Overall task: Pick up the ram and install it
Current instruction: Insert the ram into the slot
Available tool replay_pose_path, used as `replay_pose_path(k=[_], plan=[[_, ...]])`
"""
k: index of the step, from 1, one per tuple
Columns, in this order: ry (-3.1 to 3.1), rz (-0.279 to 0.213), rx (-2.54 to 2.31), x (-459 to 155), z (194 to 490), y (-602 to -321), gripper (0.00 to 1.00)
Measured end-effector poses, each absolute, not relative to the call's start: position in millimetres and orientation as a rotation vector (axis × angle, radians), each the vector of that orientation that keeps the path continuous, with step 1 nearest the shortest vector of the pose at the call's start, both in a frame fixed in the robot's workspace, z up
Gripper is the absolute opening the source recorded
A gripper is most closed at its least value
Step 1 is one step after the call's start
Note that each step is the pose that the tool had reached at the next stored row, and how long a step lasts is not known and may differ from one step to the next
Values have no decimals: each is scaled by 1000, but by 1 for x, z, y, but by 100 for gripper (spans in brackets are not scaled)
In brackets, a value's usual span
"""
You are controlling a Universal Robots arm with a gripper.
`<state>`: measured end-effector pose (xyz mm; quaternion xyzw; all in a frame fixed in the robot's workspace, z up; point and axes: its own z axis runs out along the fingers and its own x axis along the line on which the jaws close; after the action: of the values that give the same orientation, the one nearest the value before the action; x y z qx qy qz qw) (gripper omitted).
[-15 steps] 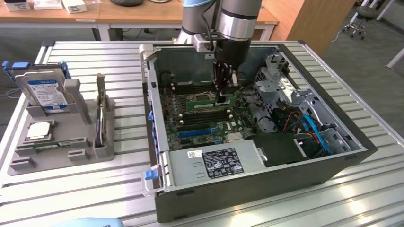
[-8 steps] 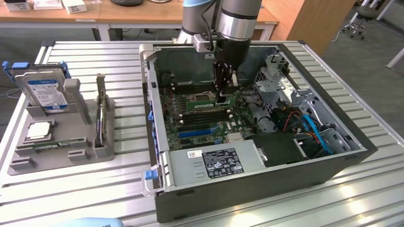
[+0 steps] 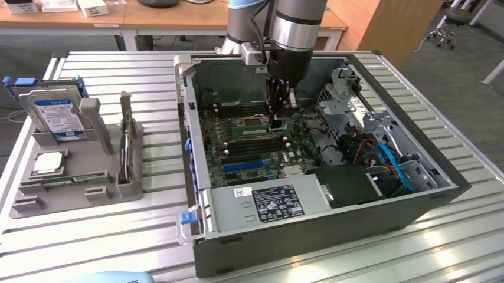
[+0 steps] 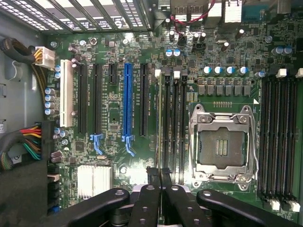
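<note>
1. Fingers (image 4: 152, 176) of the gripper (image 3: 277, 121) are pinched almost together on the ram (image 4: 157, 123). In the wrist view the ram is a thin pale line seen edge-on, running straight out from between them.
2. The ram lines up with the outermost of four memory slots (image 4: 174, 123) beside the empty processor socket (image 4: 222, 142). It is on the side of that group away from the socket and toward the blue card slot (image 4: 127, 104).
3. The arm (image 3: 299, 23) stands at the far side of the open computer case (image 3: 315, 230). Its wrist points straight down into the case, and the gripper tip is low over the middle of the motherboard (image 3: 260, 156).
4. At the exterior view's left, well apart from the gripper, a grey tray (image 3: 118, 191) rests on the slatted table (image 3: 94, 247). It holds an upright hard drive (image 3: 56, 115) and a square silver chip (image 3: 49, 162).
5. The upper arm is cut off at the far edge of the exterior view.
6. In the exterior view the gripper's dark body covers only part of the ram.
7. In the wrist view the fingers hide the end of the ram nearest them.
8. I cannot tell whether the ram is seated in its slot or held just above it.
</note>
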<state>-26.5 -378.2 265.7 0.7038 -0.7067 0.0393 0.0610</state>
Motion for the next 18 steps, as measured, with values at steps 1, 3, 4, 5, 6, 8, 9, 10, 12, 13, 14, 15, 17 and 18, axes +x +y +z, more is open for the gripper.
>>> replay_pose_path(k=[1,3,4,5,6,8,9,10,12,13,14,15,17,18], plan=[[-2138,118,2129,-27,266,-378,12],[-2139,117,2130,-27,266,-378,12],[-2139,117,2130,-27,266,-378,12],[-2139,116,2130,-27,266,-378,12],[-2139,116,2130,-27,266,-378,12],[-2139,116,2131,-27,266,-379,12],[-2140,115,2131,-27,266,-379,12],[-2140,115,2131,-27,266,-379,12],[-2140,114,2132,-27,266,-379,12],[-2140,114,2132,-27,266,-379,12],[-2141,113,2132,-27,266,-379,12],[-2141,112,2132,-27,266,-379,12],[-2142,111,2133,-27,266,-379,12],[-2142,110,2134,-27,266,-380,12]])
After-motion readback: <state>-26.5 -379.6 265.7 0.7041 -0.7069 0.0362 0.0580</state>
